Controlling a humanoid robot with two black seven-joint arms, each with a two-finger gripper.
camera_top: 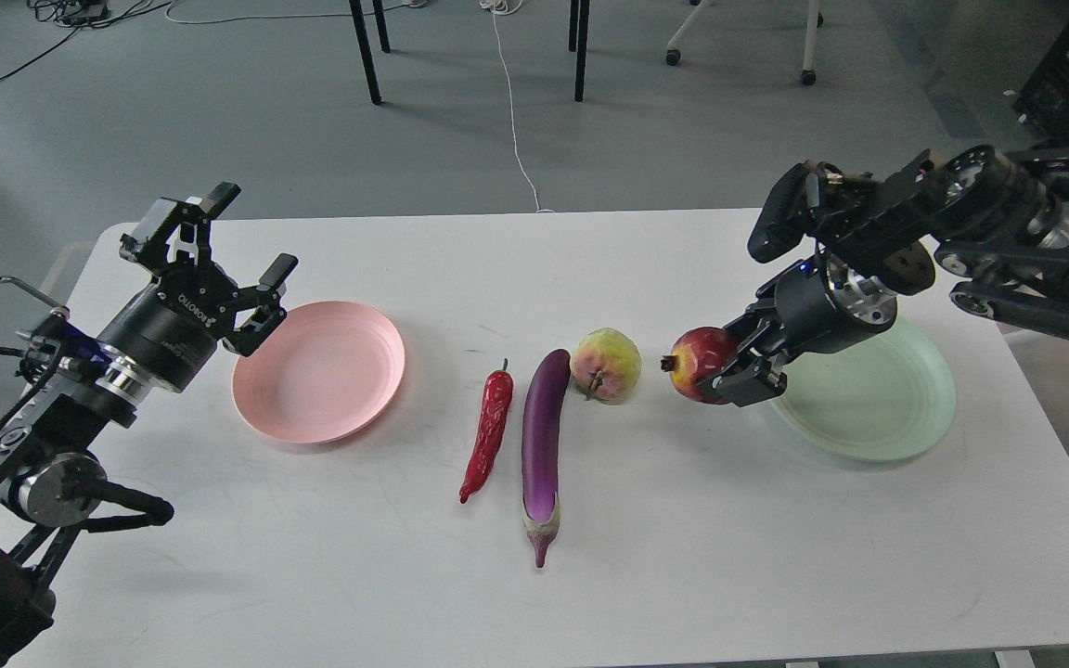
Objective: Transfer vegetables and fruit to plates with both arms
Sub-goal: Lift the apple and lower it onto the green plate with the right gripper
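While the right gripper (729, 366) squeezes the pomegranate (697, 362) beside the green plate (878, 408), the left gripper (238, 246) hangs wide open, holding nothing, by the pink plate (321, 371). Both arms bend inward. On the table (312, 575) lie one chili (490, 429), one eggplant (544, 445) and one yellow-green fruit (606, 364).

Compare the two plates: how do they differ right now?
The pink plate sits left of the produce; the mint green plate sits right. The open left gripper hangs by the pink plate's far-left rim; the right gripper, jaws on the pomegranate, overlaps the green one's left edge. Both look empty, round, similar in size.
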